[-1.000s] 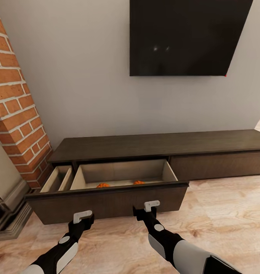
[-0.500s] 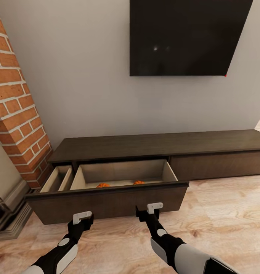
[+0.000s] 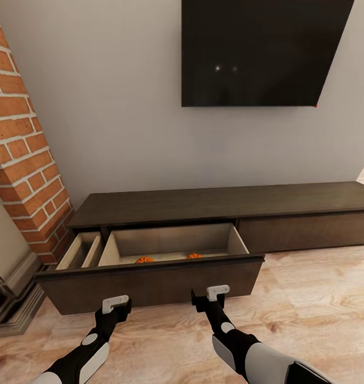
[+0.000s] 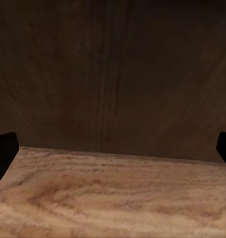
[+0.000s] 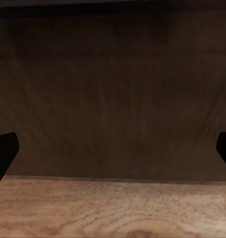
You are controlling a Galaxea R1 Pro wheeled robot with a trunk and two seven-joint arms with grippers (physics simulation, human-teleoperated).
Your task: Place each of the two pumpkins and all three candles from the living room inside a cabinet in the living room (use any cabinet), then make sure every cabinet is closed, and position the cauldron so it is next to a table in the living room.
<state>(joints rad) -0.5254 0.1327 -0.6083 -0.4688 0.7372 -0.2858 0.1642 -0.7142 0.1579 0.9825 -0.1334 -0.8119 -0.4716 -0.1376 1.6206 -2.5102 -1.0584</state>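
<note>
Cabinet (image 3: 224, 205) drawer stands pulled out, pumpkins (image 3: 144, 260) inside; both tools, left tool (image 3: 116, 304) and right tool (image 3: 218, 292), released near its rigid, handleless front (image 3: 150, 285), likely best pushed flat.

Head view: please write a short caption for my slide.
Both open grippers, left gripper and right gripper, face the open drawer holding two pumpkins.

No legible text, label, brand, number or sign appears in any view. The dark wall screen (image 3: 262, 50) is blank, showing only two faint glints; the floor and the drawer front (image 3: 150, 285), seen ahead of the fingers in both wrist views, carry plain wood grain without markings.
</note>
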